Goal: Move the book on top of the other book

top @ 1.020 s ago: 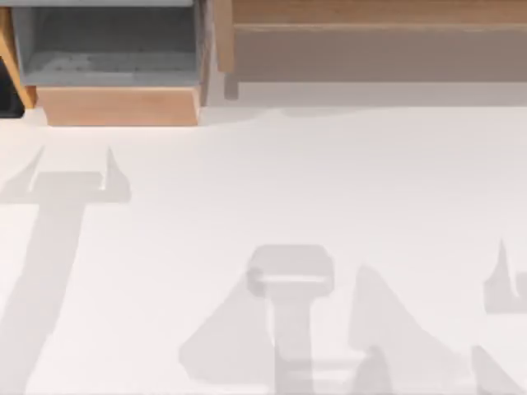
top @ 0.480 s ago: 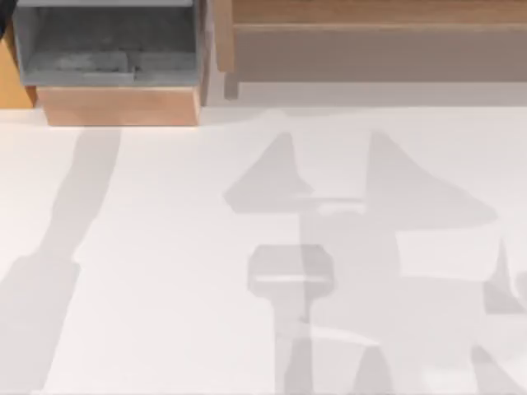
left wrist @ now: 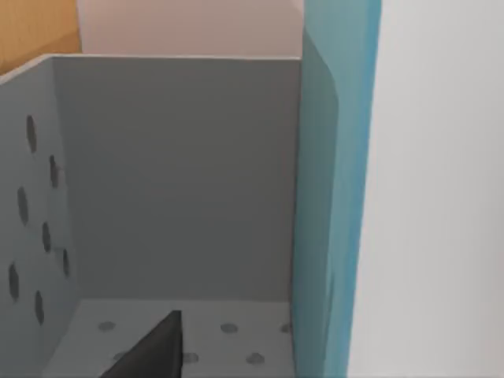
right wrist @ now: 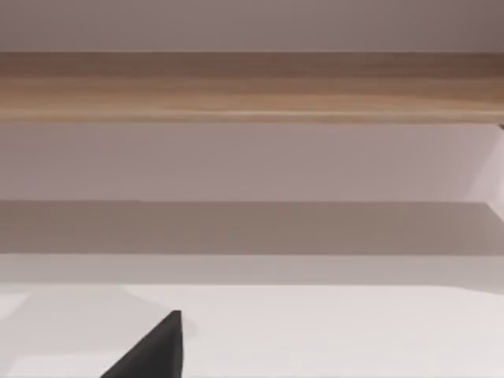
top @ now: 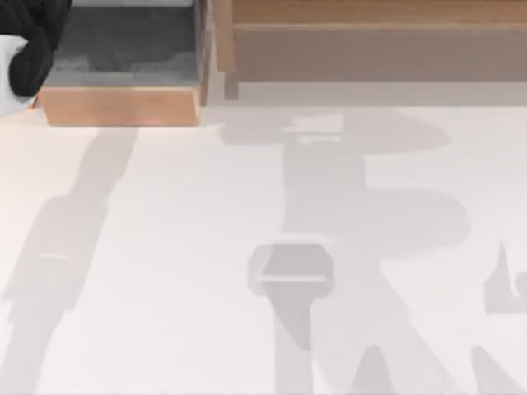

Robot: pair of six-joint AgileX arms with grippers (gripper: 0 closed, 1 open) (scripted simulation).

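- In the top view the left arm (top: pixel 29 49) shows as a black shape at the table's far left corner, over the grey bin (top: pixel 123 49) in its wooden frame (top: pixel 119 105).
- The left wrist view looks into that grey bin (left wrist: pixel 173 173); a teal upright panel (left wrist: pixel 331 197), perhaps a book, stands against its side wall. One dark fingertip (left wrist: pixel 153 354) shows; how far the left gripper is spread cannot be told, nor any grasp.
- The white table (top: pixel 206 214) carries arm shadows.
- A wooden shelf (top: pixel 370 16) runs along the far right; the right wrist view faces it (right wrist: pixel 252 87), with one dark fingertip (right wrist: pixel 153 354); its spread cannot be told.
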